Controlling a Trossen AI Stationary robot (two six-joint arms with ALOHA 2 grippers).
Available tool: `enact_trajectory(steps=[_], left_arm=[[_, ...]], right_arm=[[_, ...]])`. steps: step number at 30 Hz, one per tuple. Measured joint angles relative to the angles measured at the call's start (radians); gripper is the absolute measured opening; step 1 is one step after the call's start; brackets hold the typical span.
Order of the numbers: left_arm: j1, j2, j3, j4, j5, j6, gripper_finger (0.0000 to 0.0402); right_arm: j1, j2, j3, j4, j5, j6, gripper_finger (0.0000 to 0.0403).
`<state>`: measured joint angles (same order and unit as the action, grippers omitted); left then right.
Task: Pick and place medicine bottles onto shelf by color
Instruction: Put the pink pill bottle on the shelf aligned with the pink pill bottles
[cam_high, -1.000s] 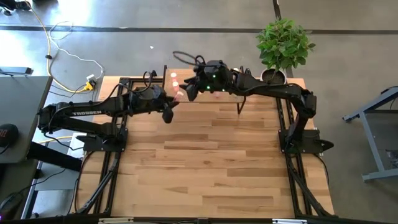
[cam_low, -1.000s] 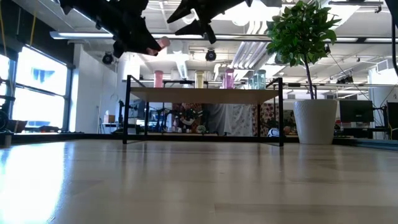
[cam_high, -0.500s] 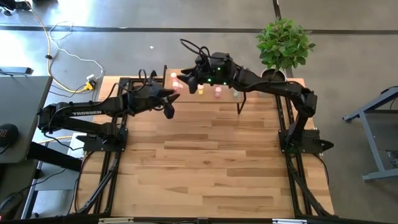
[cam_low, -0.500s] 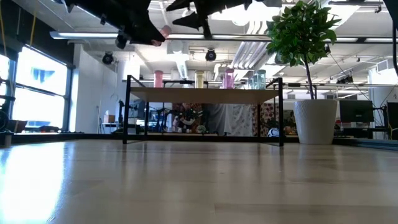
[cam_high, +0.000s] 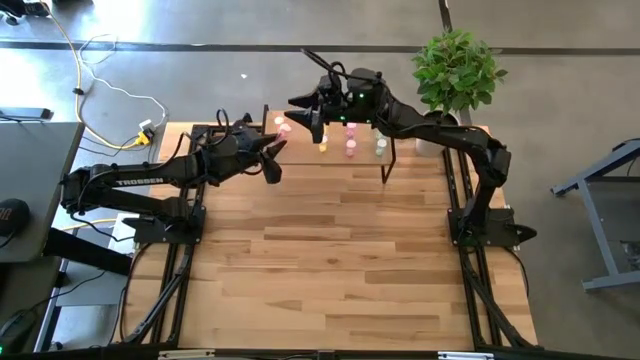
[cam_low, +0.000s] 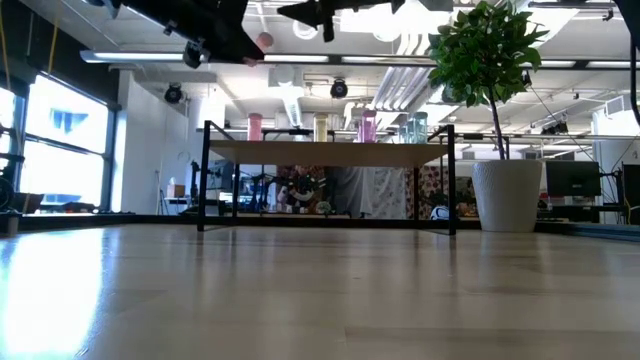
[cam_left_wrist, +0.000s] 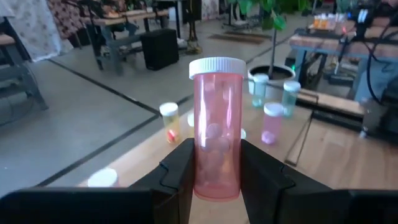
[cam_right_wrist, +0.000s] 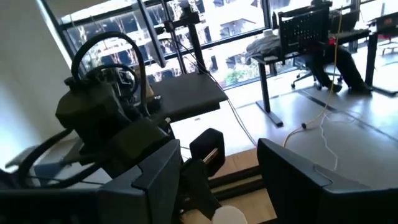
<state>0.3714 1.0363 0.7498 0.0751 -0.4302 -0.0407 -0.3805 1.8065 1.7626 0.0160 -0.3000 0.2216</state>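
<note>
My left gripper (cam_left_wrist: 216, 180) is shut on a pink medicine bottle (cam_left_wrist: 216, 134) with a white cap, held high above the table near the shelf's left end; it also shows at the top of the low view (cam_low: 262, 40). My right gripper (cam_right_wrist: 217, 168) is open and empty, higher still over the shelf's left part (cam_high: 300, 108). The shelf (cam_low: 330, 153) stands at the table's far edge. On its top stand a pink bottle (cam_low: 255, 127), two yellow bottles (cam_low: 321, 127), two pink-purple bottles (cam_low: 368, 127) and two pale green bottles (cam_low: 413, 127). My left gripper pinches the pink bottle's lower body (cam_left_wrist: 214, 177) between its two fingers, one on each side. The bottle stands upright in the hold, its white cap (cam_left_wrist: 216, 65) up. It is lifted clear of the table and the shelf.
A potted plant (cam_high: 455, 65) stands at the table's far right corner, beside the shelf. Open tabletop (cam_high: 340, 260) lies between the shelf and the near edge. Black frame rails (cam_high: 470, 270) run along the table's left and right sides.
My left gripper has risen with the pink bottle and gone a little toward the far edge and the shelf. My right gripper has risen and gone toward the far edge, uncovering the bottles on the shelf in the high view.
</note>
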Motion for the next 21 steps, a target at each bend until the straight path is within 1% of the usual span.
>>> enact_trajectory(steps=[6,10,13,21], left_arm=[[0.000,0.000,0.000,0.069,-0.011,0.011,0.0096],[0.000,0.000,0.000,0.090,-0.011,0.018,0.0096],[0.000,0.000,0.000,0.096,-0.011,0.019,0.0097],[-0.009,0.000,0.000,0.118,0.000,0.039,0.0097]], right_arm=[[0.005,0.001,0.010,-0.101,-0.004,-0.087,0.0204],[0.013,0.013,0.010,-0.131,-0.004,-0.121,0.0204],[0.017,0.023,0.010,-0.130,-0.002,-0.149,0.0204],[0.021,0.041,0.010,-0.112,0.002,-0.151,0.0204]])
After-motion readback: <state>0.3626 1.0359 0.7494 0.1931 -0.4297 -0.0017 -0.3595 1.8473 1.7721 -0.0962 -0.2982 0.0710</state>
